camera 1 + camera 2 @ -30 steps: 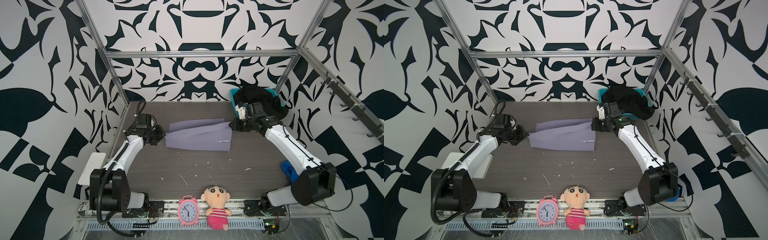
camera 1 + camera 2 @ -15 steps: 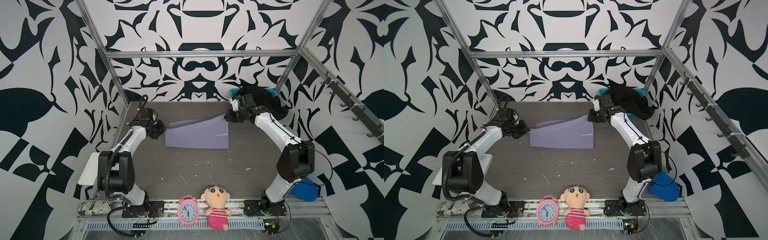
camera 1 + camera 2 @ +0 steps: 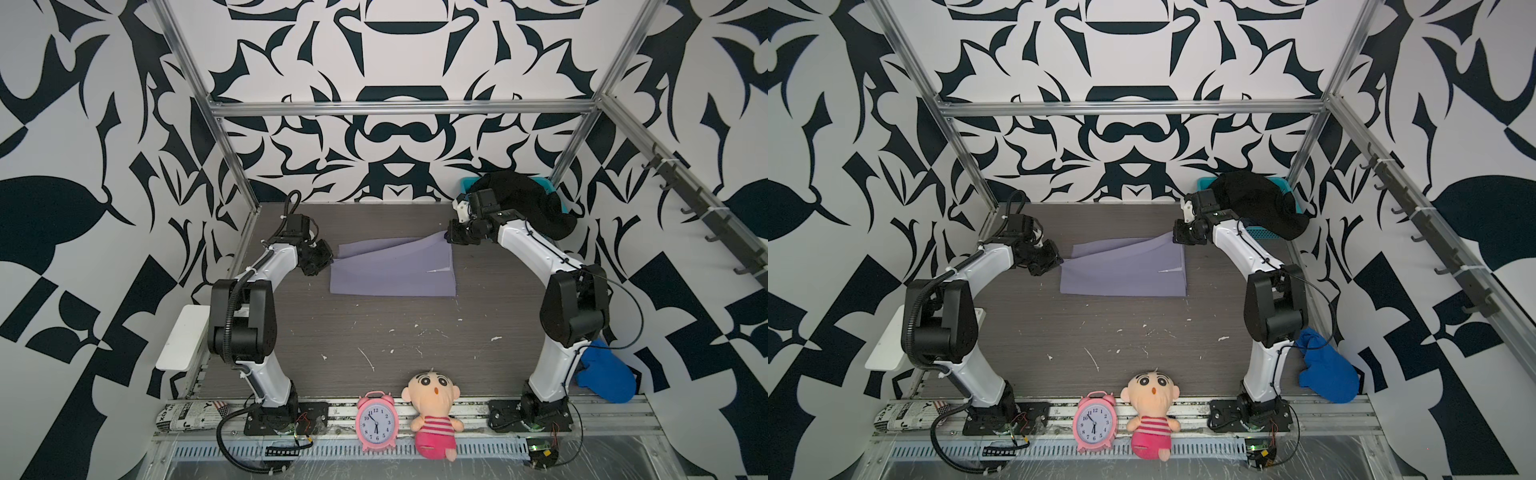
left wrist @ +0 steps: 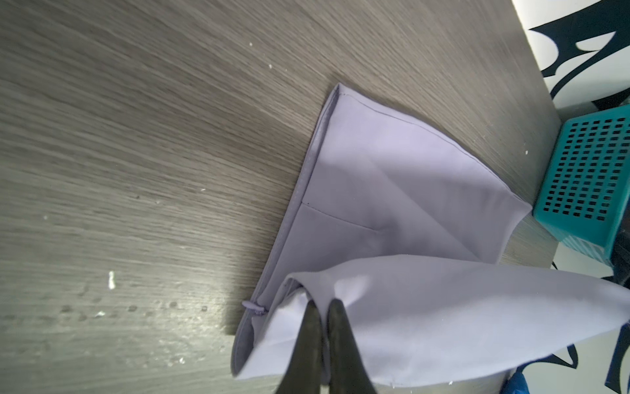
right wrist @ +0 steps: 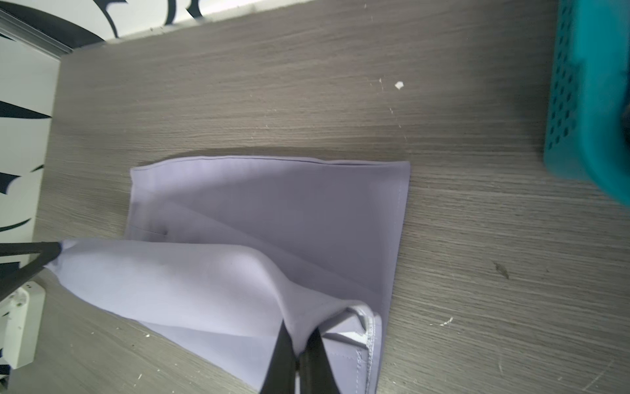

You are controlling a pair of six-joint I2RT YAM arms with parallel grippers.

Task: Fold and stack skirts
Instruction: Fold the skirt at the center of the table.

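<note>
The lavender skirt (image 3: 395, 270) (image 3: 1125, 270) lies on the tabletop (image 3: 374, 332) just below the middle of the frame in both top views, between the two arms. Compared with one second ago, its two gripped corners have shifted toward the top of the frame. Its lower edge has also shifted slightly that way and the right arm's elbow has swung up, uncovering the royal-blue cloth (image 3: 606, 378) at lower right. The skirt is plain and smooth: a bottom layer lies flat as a near-rectangle, and an upper flap is raised off it and stretched between the grippers, forming a ridge along the upper edge. A stitched hem runs along one side in the right wrist view (image 5: 395, 211). The left gripper (image 3: 330, 259) (image 4: 322, 305) is closed on the flap's corner at the left edge of the skirt, with cloth pinched between its dark fingers. The right gripper (image 3: 451, 237) (image 5: 298, 332) is likewise closed on the corner at the upper right. The black skirt (image 3: 523, 203) is heaped over the teal basket (image 4: 586, 184) at the upper right of the tabletop. A pink clock (image 3: 376, 422) and a doll (image 3: 434, 415) stand at the bottom edge.
</note>
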